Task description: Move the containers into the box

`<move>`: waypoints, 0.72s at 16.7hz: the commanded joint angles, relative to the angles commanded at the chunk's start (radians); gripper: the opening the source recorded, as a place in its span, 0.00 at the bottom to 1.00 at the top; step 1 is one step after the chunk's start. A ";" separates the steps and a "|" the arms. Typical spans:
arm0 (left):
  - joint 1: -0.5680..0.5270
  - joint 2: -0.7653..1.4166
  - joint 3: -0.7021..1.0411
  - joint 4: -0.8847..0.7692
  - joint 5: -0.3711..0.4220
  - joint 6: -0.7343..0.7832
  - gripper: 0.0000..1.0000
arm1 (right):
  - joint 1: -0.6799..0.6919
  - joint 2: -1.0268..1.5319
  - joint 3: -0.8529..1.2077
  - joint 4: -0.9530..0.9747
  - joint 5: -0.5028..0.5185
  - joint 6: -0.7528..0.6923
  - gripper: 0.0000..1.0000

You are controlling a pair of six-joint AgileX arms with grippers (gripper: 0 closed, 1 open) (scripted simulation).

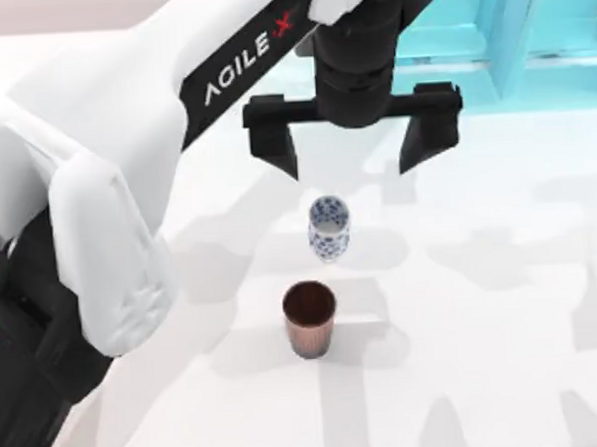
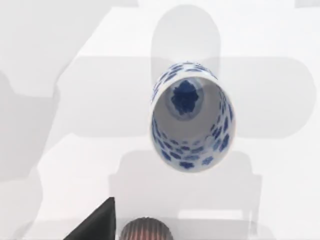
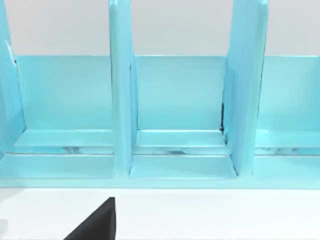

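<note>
- Ribbed cup (image 1: 309,319): the dark reddish-brown container stands upright near the middle of the table (image 1: 507,373), nearest the front edge of the pair; nothing touches it.
- White vase with blue pattern (image 1: 329,227): upright just behind the cup, apart from it. In the left wrist view its open mouth (image 2: 190,117) faces the camera, which suggests the tool sits roughly over it.
- Left gripper (image 1: 355,145): hangs above the table behind the vase, toward the back edge, its two black fingers spread wide and holding nothing. The left arm reaches in from the table's left side, forearm crossing diagonally, wrist turned down.
- Step in hand, as judged: approach to the vase. A sound grasp calls for centring the fingers on either side of the body, descending straight, and closing below the rim so the vase does not tip into the cup.
- Turquoise shelf unit (image 1: 529,31): along the back edge; the right wrist view faces its compartments (image 3: 180,100). Whether the right gripper's fingers are open or closed cannot be told.
</note>
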 joint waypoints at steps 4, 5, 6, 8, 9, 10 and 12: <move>0.000 0.000 0.000 0.000 0.000 0.000 1.00 | 0.000 0.000 0.000 0.000 0.000 0.000 1.00; 0.005 -0.001 -0.002 0.002 -0.001 0.001 1.00 | 0.000 0.000 0.000 0.000 0.000 0.000 1.00; 0.004 -0.001 -0.005 0.005 -0.001 0.001 1.00 | 0.000 0.000 0.000 0.000 0.000 0.000 1.00; 0.005 -0.003 -0.042 0.040 0.000 0.004 1.00 | 0.000 0.000 0.000 0.000 0.000 0.000 1.00; 0.005 -0.006 -0.076 0.072 0.000 0.006 1.00 | 0.000 0.000 0.000 0.000 0.000 0.000 1.00; 0.007 -0.008 -0.120 0.114 0.001 0.007 1.00 | 0.000 0.000 0.000 0.000 0.000 0.000 1.00; 0.010 -0.014 -0.238 0.224 0.001 0.010 1.00 | 0.000 0.000 0.000 0.000 0.000 0.000 1.00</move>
